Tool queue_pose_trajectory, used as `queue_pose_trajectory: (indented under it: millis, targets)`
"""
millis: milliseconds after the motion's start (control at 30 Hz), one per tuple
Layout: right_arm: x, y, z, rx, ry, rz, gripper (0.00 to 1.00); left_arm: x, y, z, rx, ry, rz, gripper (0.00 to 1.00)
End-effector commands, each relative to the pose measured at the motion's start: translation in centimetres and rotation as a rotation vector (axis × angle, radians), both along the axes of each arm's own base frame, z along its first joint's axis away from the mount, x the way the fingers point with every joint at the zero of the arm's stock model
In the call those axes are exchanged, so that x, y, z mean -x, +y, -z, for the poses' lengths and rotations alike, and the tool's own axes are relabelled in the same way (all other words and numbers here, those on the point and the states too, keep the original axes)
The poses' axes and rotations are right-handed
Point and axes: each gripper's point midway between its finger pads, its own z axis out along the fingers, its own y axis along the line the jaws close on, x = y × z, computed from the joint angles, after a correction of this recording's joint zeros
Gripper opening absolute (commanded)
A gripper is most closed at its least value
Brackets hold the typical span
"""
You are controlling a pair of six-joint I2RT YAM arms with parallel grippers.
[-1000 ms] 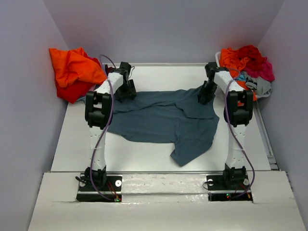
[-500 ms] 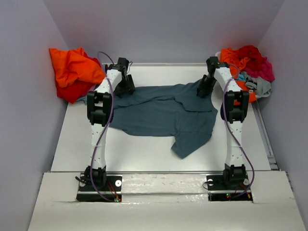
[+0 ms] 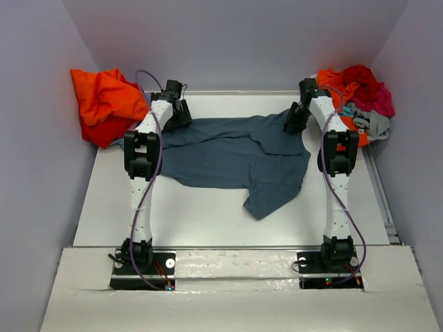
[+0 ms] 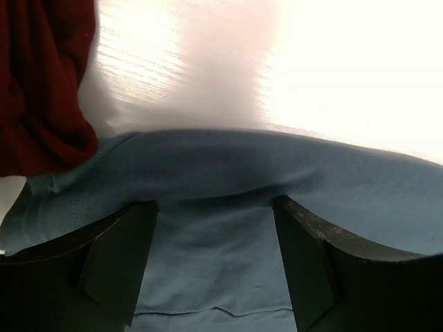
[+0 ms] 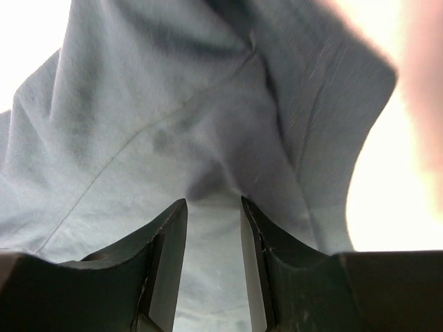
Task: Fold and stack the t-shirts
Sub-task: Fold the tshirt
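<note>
Right gripper [image 5: 213, 202] first: fingers part open, with the blue shirt [image 5: 173, 117] lying loose beneath and between them. It doesn't have hold of the shirt, no doubt there.

Over to the left gripper [image 4: 213, 207]: fingers spread wide. The blue shirt [image 4: 208, 166] lies flat across the gap and rises in a soft ridge just past the tips. Nothing is clamped here either. The cloth sits between the fingers and that is all. Off the shirt's left edge in this view, a dark red shirt [image 4: 41, 83] hangs just beside it, perhaps touching; it's hard to call.

From above, the left gripper [image 3: 176, 114] is down at the blue shirt's [image 3: 235, 155] far left corner. The right gripper [image 3: 294, 124] is at its far right corner. The shirt is stretched between them across the far half of the table [image 3: 208, 214], rumpled, with one flap trailing from its right side toward the arm bases.

Beyond the shirt's left corner sits an orange shirt [image 3: 104, 97], piled over red cloth. Beyond its right corner there's a heap [image 3: 353, 90] of orange, red, magenta and grey, close by the right arm.
</note>
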Motion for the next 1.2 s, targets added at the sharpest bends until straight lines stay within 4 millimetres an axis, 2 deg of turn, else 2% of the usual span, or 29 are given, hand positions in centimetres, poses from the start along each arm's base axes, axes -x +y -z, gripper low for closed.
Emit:
queue_pose_trajectory:
  millis: [0, 67, 200, 233, 267, 300, 333, 367, 433, 467, 500, 533, 567, 600, 633, 667, 700, 733, 800, 833, 933, 1000, 1067, 1167]
  targets:
    - [-2.3, -2.9, -5.3, 0.039, -0.165, 0.041, 0.43, -0.8, 1.2, -3.6, -0.03, -0.116, -0.024, 0.82]
    - [-1.7, -2.9, -6.1, 0.038, -0.163, 0.04, 0.43, -0.3, 1.3, -5.6, -0.027, -0.146, -0.022, 0.82]
    - [0.3, -2.8, -8.9, 0.032, -0.167, 0.045, 0.44, 1.4, -0.3, -8.4, -0.028, -0.172, 0.017, 0.82]
    - [0.8, -2.8, -9.1, 0.032, -0.161, 0.046, 0.44, 1.8, -1.0, -8.7, -0.032, -0.176, 0.033, 0.82]
    - [1.9, -2.7, -8.4, 0.028, -0.128, 0.041, 0.44, 2.1, -1.4, -9.2, -0.038, -0.183, 0.042, 0.82]
    - [2.4, -2.1, -9.9, 0.027, -0.156, 0.028, 0.44, 2.6, -2.0, -10.4, -0.048, -0.204, 0.053, 0.82]
    - [3.0, -1.5, -8.8, 0.032, -0.13, 0.013, 0.44, 2.9, -1.9, -10.6, -0.05, -0.204, 0.055, 0.82]
    - [4.2, -1.5, -9.4, 0.034, -0.13, 0.012, 0.45, 3.5, -2.0, -10.6, -0.064, -0.196, 0.057, 0.82]
    - [5.5, -0.7, -9.9, 0.026, -0.116, -0.005, 0.45, 4.5, -2.4, -11.8, -0.068, -0.202, 0.06, 0.82]
    - [6.5, 0.4, -10.7, 0.003, -0.115, -0.027, 0.45, 5.3, -2.8, -11.5, -0.075, -0.185, 0.069, 0.82]
    - [7.4, 1.4, -10.6, -0.01, -0.095, -0.049, 0.45, 6.1, -3.3, -11.5, -0.082, -0.173, 0.076, 0.82]
    - [9.2, 1.8, -9.4, -0.012, -0.035, -0.062, 0.45, 6.9, -2.8, -12.2, -0.094, -0.168, 0.065, 0.82]
    - [10.4, 3.1, -9.9, -0.015, -0.035, -0.102, 0.45, 8.2, -3.1, -11.1, -0.1, -0.132, 0.076, 0.82]
    - [11.2, 3.7, -9.5, -0.013, -0.025, -0.121, 0.45, 8.9, -2.9, -11.7, -0.092, -0.138, 0.067, 0.82]
    - [13.0, 4.1, -8.0, -0.007, 0.025, -0.139, 0.45, 10.4, -2.7, -10.1, -0.09, -0.093, 0.067, 0.82]
    - [13.9, 4.7, -7.7, -0.009, 0.037, -0.152, 0.45, 11.1, -2.7, -9.8, -0.078, -0.083, 0.067, 0.82]
    - [15.0, 6.1, -8.1, -0.03, 0.032, -0.187, 0.45, 11.9, -2.6, -9.3, -0.073, -0.071, 0.067, 0.82]
    - [16.6, 6.7, -6.9, -0.042, 0.068, -0.201, 0.45, 13.4, -2.3, -8.7, -0.067, -0.054, 0.062, 0.82]
    - [18.5, 8.0, -6.4, -0.045, 0.094, -0.234, 0.45, 15.1, -2.4, -8.4, -0.06, -0.043, 0.068, 0.82]
    - [20.1, 8.3, -5.9, -0.06, 0.118, -0.244, 0.45, 16.6, -2.1, -8.1, -0.051, -0.03, 0.062, 0.82]
    - [22.0, 9.0, -5.6, -0.069, 0.131, -0.269, 0.45, 18.3, -1.9, -8.5, -0.027, -0.036, 0.061, 0.82]
    - [23.1, 9.3, -6.0, -0.076, 0.133, -0.282, 0.45, 19.6, -1.9, -7.8, -0.032, -0.013, 0.067, 0.82]
    - [25.2, 10.1, -5.5, -0.085, 0.166, -0.319, 0.45, 20.2, -1.7, -8.0, -0.03, -0.019, 0.064, 0.82]
    - [26.6, 11.3, -5.4, -0.078, 0.181, -0.365, 0.45, 20.4, -1.6, -8.1, -0.029, -0.017, 0.061, 0.82]
